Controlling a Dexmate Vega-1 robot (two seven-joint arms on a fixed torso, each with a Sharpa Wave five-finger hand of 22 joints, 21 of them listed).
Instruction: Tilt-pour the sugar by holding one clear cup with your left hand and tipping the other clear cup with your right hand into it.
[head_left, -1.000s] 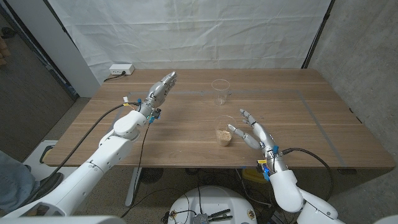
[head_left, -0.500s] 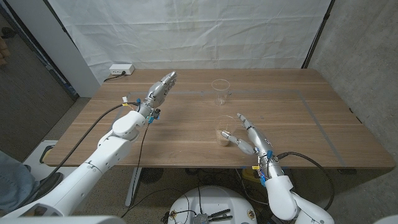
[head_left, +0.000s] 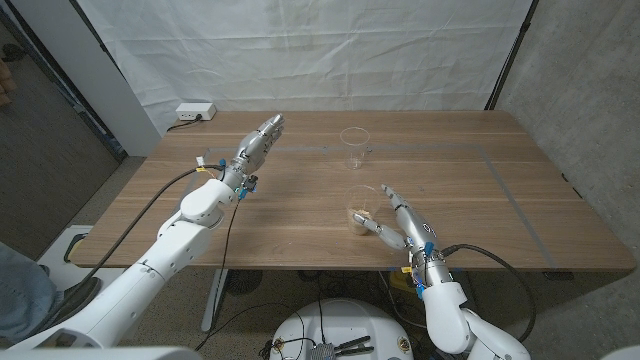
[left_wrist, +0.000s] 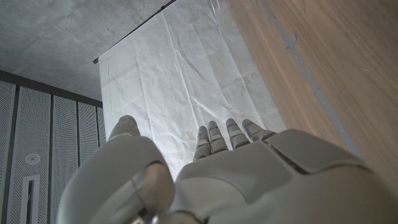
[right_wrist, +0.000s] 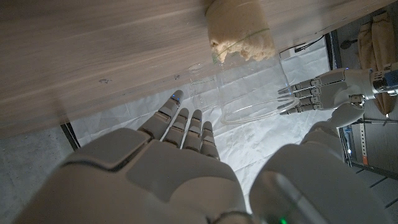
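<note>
My right hand (head_left: 398, 222) has closed in on the sugar cup (head_left: 361, 209) near the table's (head_left: 500, 200) front edge, fingers spread around it, nothing gripped yet. Left hand (head_left: 256, 145) hovers open, well apart from the empty cup (head_left: 354, 147) it must hold.

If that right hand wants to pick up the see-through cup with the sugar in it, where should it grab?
Probably around the side wall of the sugar cup, mid-height, coming from the robot's right where the right hand is. The cup stands upright with sugar only at the bottom, so a side grip should leave the rim free for tipping.
</note>
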